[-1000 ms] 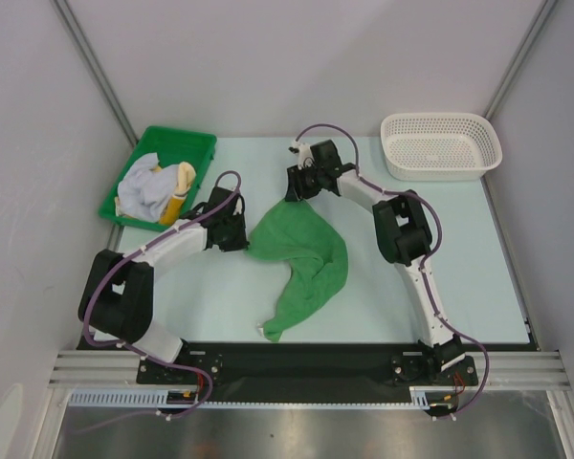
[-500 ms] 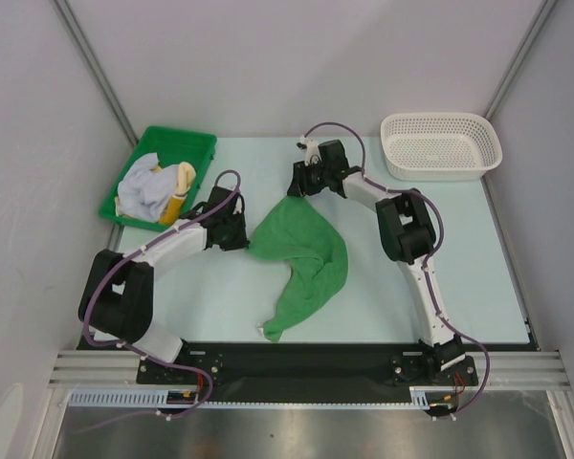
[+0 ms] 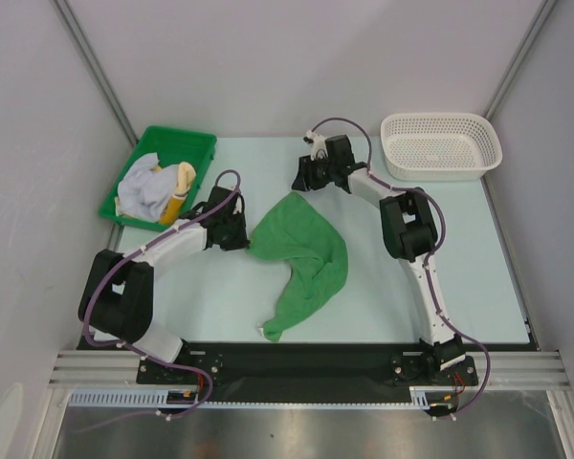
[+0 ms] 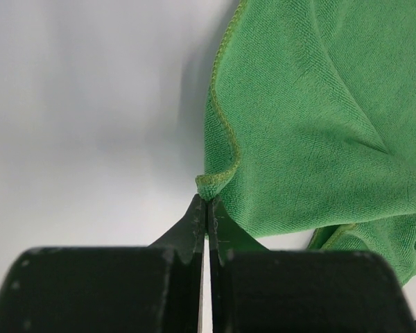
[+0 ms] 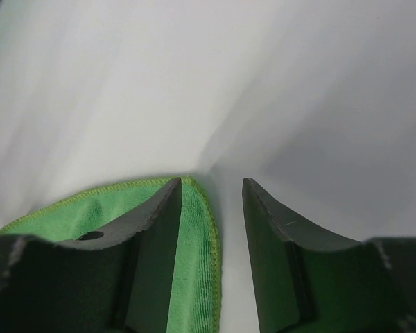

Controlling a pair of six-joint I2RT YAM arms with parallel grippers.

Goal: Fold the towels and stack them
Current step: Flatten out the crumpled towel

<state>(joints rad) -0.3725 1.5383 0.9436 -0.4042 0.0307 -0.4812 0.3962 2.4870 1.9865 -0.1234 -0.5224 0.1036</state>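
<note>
green towel (image 3: pixel 301 251) crumpled mid-frame in top view, twisted tail trailing toward lower centre; my left gripper (image 4: pixel 207 208) clamped on bare hem tip of towel's left corner; my right gripper (image 5: pixel 211 186) wide, empty, far corner showing between fingertips in wrist view, nearer left finger; risks: left bite so shallow a tug may slip hem out; pulling left alone drags and bunches cloth; right closing here may miss corner; twisted tail likely spoils fold; white and yellow cloths (image 3: pixel 145 191) sit in green tray (image 3: pixel 182 142), upper left.

Both arms were alike: the left arm (image 3: pixel 172 246) and right arm (image 3: pixel 428 287) had white links and chunky black joints, thin purple cables (image 3: pixel 228 174) looping alongside, and matte black wedge fingers (image 5: pixel 277 243).
</note>
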